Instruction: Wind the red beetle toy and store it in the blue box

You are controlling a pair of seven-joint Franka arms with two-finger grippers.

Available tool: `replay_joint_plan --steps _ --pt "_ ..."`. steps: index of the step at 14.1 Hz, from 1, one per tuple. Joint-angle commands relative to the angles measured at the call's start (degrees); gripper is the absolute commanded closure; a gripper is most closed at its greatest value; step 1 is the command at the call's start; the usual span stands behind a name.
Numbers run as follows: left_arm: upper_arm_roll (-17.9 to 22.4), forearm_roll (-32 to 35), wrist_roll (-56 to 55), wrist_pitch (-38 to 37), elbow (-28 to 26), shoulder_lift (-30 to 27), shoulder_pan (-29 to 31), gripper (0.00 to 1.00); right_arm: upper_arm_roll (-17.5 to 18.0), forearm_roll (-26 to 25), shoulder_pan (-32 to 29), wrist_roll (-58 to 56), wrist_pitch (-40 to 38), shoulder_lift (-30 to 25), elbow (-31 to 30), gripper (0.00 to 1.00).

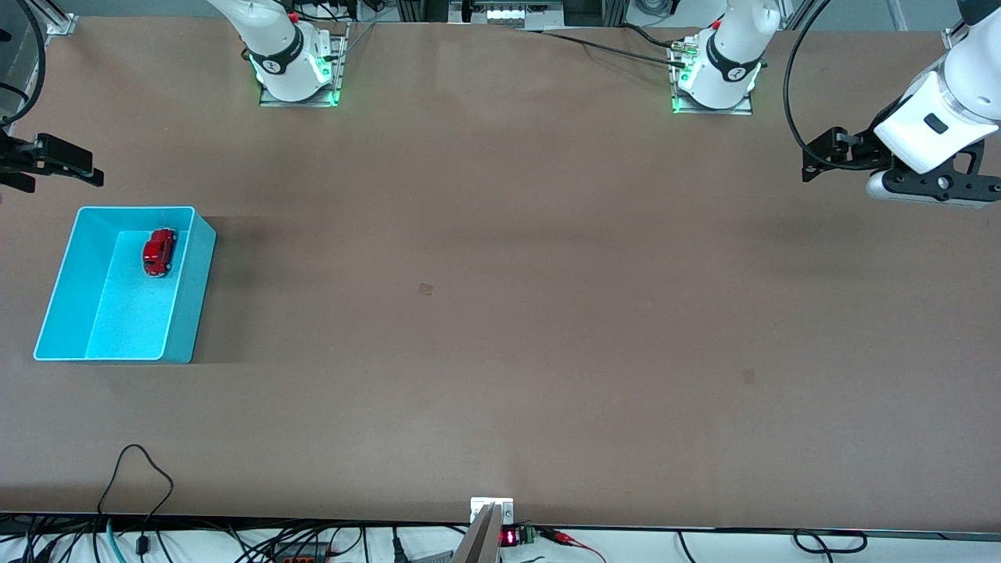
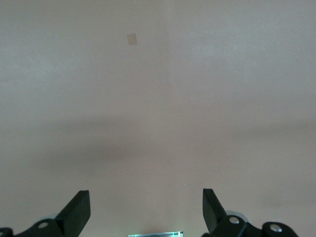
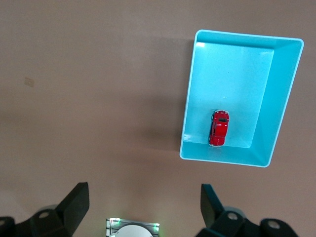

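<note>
A: What do you see on the brown surface point(image 1: 500, 234)?

B: A small square patch of tape point(image 1: 426, 288), a little darker than the surface, lies near the middle. A second, fainter patch point(image 1: 749, 376) lies nearer to the front camera, toward the left arm's end.

A: And at the edge closest to the front camera?

B: A small white bracket point(image 1: 492, 508) is at the middle of that edge. Just beside it a small device with red digits point(image 1: 509, 537) is lit. A thin black cable point(image 1: 137, 477) makes a loop on the surface, toward the right arm's end.
</note>
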Motion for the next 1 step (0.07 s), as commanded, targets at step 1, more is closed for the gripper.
replay_joint_plan --steps 1 --pt "-0.2 0.3 -0.4 -0.6 0.0 -0.5 0.2 0.0 -0.6 -0.9 0.8 0.8 -0.1 -0.7 -0.5 0.0"
